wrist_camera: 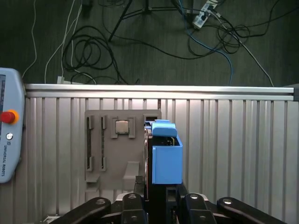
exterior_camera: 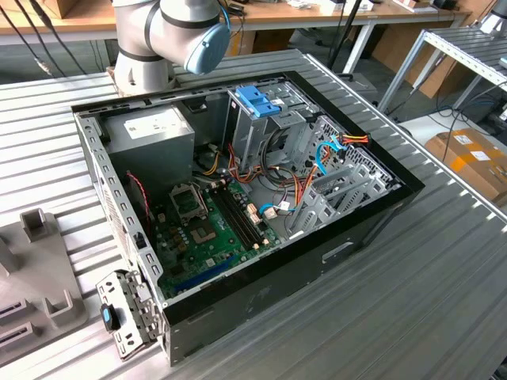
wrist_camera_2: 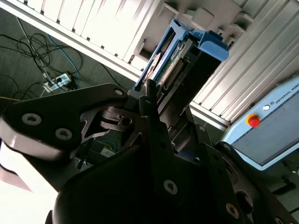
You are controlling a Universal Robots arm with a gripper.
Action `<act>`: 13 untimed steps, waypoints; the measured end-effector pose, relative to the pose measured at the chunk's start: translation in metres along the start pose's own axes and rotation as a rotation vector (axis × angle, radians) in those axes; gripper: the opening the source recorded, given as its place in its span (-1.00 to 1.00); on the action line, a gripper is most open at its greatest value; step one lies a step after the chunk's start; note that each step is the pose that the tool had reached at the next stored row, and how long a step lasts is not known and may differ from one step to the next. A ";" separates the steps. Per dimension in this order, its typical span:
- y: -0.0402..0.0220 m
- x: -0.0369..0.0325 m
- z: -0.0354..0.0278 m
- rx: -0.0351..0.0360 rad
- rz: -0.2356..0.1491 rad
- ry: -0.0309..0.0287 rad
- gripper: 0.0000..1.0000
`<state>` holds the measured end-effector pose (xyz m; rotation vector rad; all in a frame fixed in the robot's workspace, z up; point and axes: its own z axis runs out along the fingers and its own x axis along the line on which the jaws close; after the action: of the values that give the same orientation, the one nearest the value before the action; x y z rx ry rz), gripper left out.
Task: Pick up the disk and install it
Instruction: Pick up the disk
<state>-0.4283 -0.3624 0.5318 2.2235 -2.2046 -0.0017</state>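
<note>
**Teach pendant**: pale grey-blue plastic with a round red button. In the first wrist view it lies just beside the fixture plate on the ribbed aluminium counter. Lettering runs along its casing and is not transcribed.

**Fixture plate**: flat grey moulded plastic with slots, taken here as the landmark. A square silver processor chip sits in one recess.

**The disk**: a flat grey-metal hard drive in a light-blue plastic carrier rail, with a blue end tab.
- It is held on edge at the side of the plate away from the pendant.
- The black metal pincer is clenched on the end opposite the tab.
- The disk hangs clear of the plate.
- No legible label is seen on it.

**Open black desktop computer case**: near the plate, towards the exterior view's right.
- It holds a tall metal cage with a blue plastic top.
- It also holds a grey power supply box whose white printed label is too small to read.

**Status, as a judgement:** the pick-up step is in hand and the grasp is made. The install is not yet done. It calls for the carrier rail to be held square to its bay and kept off the thin blue cables inside the case.
</note>
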 end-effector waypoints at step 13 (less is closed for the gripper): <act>0.0001 0.0001 -0.0214 -0.0001 0.000 0.0001 -0.30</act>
<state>-0.4283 -0.3624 0.5532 2.2234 -2.2045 -0.0018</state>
